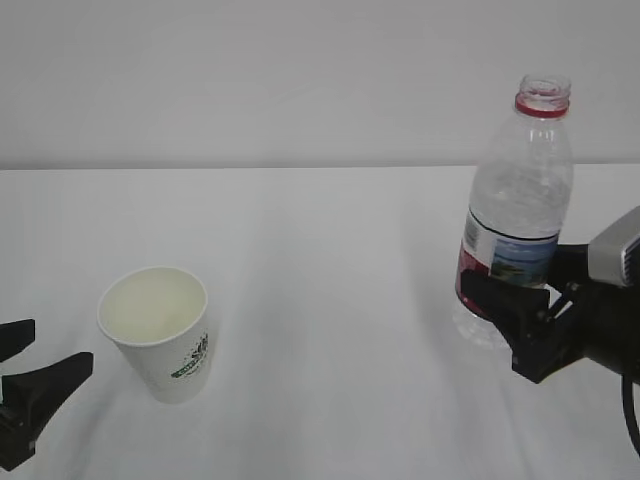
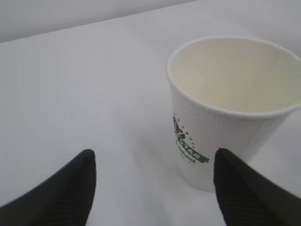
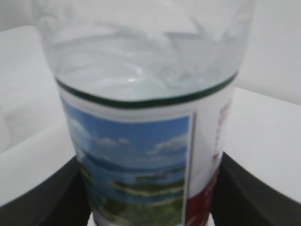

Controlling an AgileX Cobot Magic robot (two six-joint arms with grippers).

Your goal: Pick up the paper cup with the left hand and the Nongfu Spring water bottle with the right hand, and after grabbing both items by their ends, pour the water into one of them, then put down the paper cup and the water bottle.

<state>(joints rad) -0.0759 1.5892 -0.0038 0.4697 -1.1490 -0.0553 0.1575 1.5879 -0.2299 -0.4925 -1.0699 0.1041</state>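
Nongfu Spring water bottle (image 1: 517, 215) upright, apparently clamped by right hand (image 1: 520, 325). Left hand (image 1: 30, 375) open, paper cup (image 1: 160, 335) at its 2 o'clock, apart.

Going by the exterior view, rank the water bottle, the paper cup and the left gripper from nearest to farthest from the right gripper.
1. Water bottle, between the right gripper's fingers, far right.
2. Paper cup, left of centre.
3. Left gripper, at the left edge.
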